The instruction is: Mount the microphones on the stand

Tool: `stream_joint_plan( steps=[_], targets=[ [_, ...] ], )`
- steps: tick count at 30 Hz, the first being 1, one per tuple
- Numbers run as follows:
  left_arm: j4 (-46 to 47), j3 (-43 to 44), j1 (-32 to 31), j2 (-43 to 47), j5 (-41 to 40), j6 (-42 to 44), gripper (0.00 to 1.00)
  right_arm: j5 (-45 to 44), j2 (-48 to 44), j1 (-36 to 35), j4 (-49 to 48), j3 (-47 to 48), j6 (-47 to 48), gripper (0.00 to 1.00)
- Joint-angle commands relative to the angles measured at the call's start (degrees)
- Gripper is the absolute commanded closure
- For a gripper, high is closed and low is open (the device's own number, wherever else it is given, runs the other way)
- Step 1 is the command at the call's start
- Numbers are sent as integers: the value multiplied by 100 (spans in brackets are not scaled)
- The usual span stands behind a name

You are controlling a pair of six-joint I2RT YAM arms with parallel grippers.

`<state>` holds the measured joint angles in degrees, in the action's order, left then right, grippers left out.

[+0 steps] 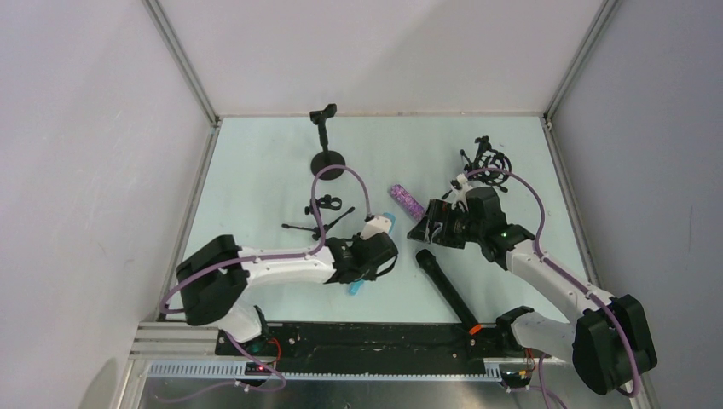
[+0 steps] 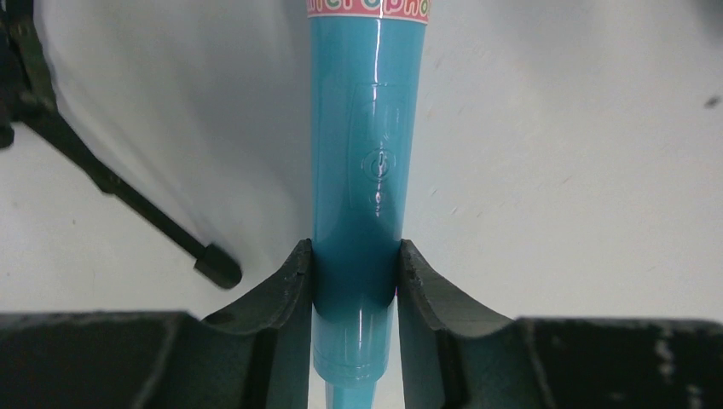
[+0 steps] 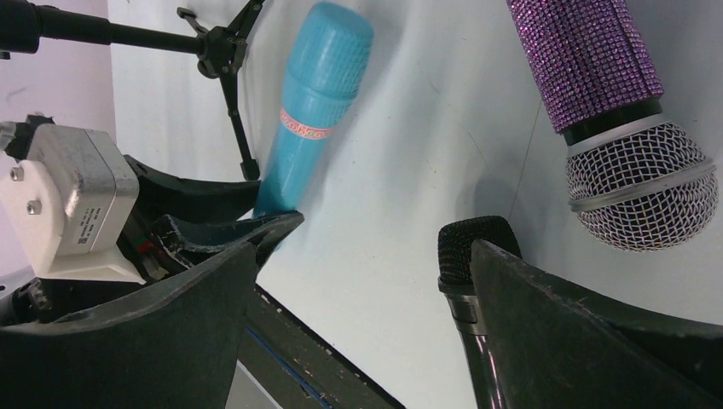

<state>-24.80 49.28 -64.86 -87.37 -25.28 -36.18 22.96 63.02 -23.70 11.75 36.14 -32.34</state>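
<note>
Light blue microphone (image 2: 358, 128) clamped in left hand (image 2: 354, 260), head pointing straight outward

**Arm and gripper pose, both sides**

Left arm (image 1: 281, 266): we see it stretched low from its base, forearm running rightward toward the middle. Left gripper (image 2: 355, 277): both fingers (image 2: 294, 294) press the sides of the blue mic (image 2: 358, 145) near its lower end, so we note a closed grip. Right arm (image 1: 546, 273): bent at the elbow, forearm reaching up and left. Right gripper (image 3: 379, 234): jaws spread wide, pointing left.
</note>
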Motion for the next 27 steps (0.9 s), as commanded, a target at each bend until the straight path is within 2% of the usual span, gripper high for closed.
stream_joint_plan(
  steps=[1, 2, 5, 9, 11, 18, 27],
  targets=[
    [149, 516, -35, -345, -320, -104, 78, -12, -53, 24, -39, 236, 97, 0],
    [145, 545, -35, -387, -276, -43, 74, -11, -58, 28, -36, 236, 105, 0],
    [152, 592, -33, -481, -197, 65, 53, -7, -57, 45, -6, 236, 141, 0],
    [156, 565, -35, -380, -179, 132, 34, 86, 35, 42, -56, 236, 141, 0],
    [153, 571, -35, -296, -190, 156, 29, 101, 69, 41, -82, 236, 114, 0],
    [178, 649, -27, -185, -165, 409, 24, 112, 100, 58, -141, 236, 114, 0],
    [183, 666, -31, -309, 56, 425, 24, 76, 105, 76, -84, 236, 139, 0]
  ],
)
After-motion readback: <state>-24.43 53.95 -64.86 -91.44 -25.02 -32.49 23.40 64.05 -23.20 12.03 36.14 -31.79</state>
